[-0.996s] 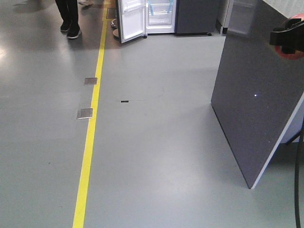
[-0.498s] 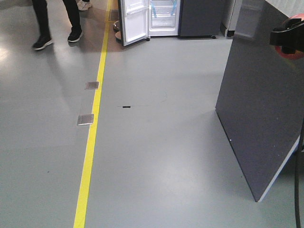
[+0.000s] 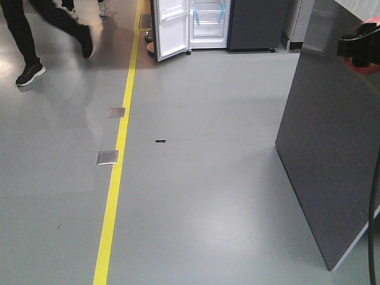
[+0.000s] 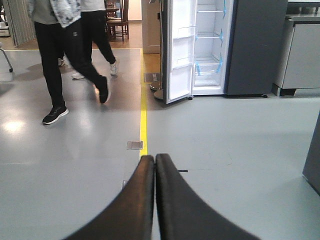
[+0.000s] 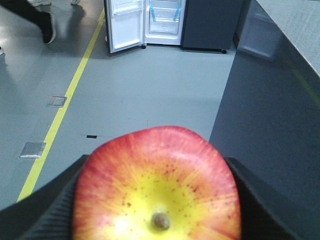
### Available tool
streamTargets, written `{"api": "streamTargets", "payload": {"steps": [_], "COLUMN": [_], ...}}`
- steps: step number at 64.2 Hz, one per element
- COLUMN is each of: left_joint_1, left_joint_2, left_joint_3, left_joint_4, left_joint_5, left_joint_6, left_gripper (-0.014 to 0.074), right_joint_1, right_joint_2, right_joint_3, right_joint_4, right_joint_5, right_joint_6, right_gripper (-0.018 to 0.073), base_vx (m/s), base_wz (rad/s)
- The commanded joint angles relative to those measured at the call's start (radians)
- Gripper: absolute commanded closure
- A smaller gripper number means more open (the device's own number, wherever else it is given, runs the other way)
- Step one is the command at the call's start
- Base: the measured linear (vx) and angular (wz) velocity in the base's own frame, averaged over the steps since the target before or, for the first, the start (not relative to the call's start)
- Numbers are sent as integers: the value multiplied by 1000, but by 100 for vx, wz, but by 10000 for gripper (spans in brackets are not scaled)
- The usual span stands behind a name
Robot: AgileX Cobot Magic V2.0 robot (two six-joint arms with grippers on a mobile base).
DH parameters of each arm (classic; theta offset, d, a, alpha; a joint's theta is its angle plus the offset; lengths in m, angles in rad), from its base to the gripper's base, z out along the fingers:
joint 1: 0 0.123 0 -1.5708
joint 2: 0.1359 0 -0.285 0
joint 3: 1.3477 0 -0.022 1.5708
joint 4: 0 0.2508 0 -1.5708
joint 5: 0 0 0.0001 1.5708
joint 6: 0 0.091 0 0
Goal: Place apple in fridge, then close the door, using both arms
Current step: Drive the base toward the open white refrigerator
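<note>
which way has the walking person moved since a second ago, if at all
Yes. The person has stepped left, farther from the yellow floor line, in the front view.

Apple [image 5: 157, 200]: showing red skin fading to yellow around a small stem dimple, dimple end facing the wrist camera, sitting clamped in the right gripper [image 5: 157, 192], black jaws pressing both flanks.
Fridge [image 4: 210, 50]: standing far across the floor, dark grey outside, showing white interior, shelves, blue tape strips.
Door [image 4: 180, 50]: hanging wide open left of the opening, showing white inner face and clear bins.
</note>
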Motion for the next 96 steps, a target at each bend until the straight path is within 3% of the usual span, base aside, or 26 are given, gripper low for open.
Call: {"api": "streamTargets", "payload": {"steps": [1,96], "left_joint_1": [-1,-1], "left_joint_2": [-14,-14], "left_joint_3": [30,30], "left_joint_4": [-1,-1], "left_joint_5": [-74,-74], "left_joint_6": [-2,-2], "left_gripper": [602,602], "right_joint_1": [-3,-3], "right_joint_2": [-32,-32], "right_joint_3": [-30,-30], "right_joint_4": [-1,-1], "right_joint_5": [-84,-84], "right_joint_6": [-8,-8], "right_gripper": [489,489], "base_vx": [18,20], "base_wz": [3,3]}}
